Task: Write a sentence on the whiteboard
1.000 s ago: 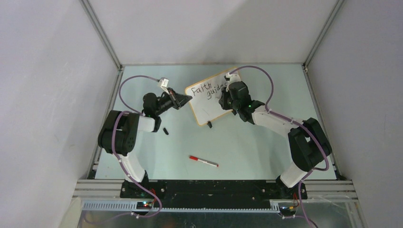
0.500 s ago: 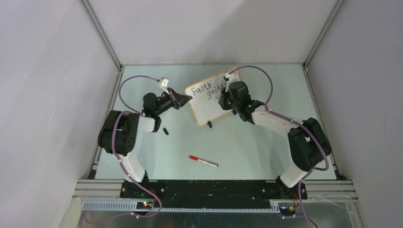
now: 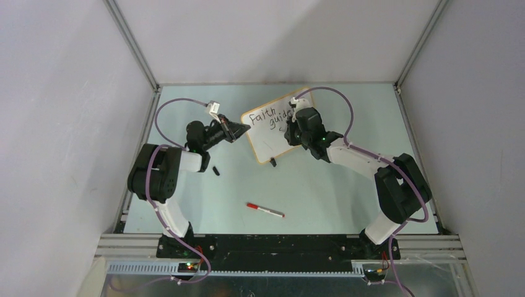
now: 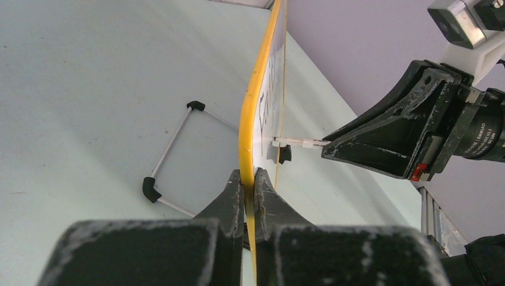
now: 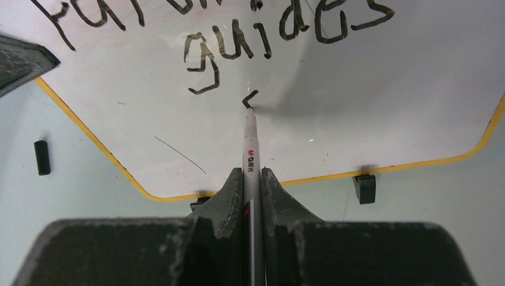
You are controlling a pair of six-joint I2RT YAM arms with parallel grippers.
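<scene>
The whiteboard stands propped at the far middle of the table, turned at an angle, exactly where it was a second ago. My left gripper has not moved either. Its fingers are closed narrow on the board's yellow left edge, one on each face.

My right gripper is pinched shut on a white-barrelled marker, whose tip touches the board's face. What differs is small. From above, my right wrist has crept a little to the left over the board, and it now covers the end of the second line, which showed more fully before.

The sentence so far reads "Faith" and, below it, "guides". Under the "u", right at the marker tip, sits a short angled stroke, the start of a third line.

One black clip foot shows below the board's lower edge. On the table near my left arm lies a small black cap, and closer to my bases lies a red-capped pen. Both are unmoved.
</scene>
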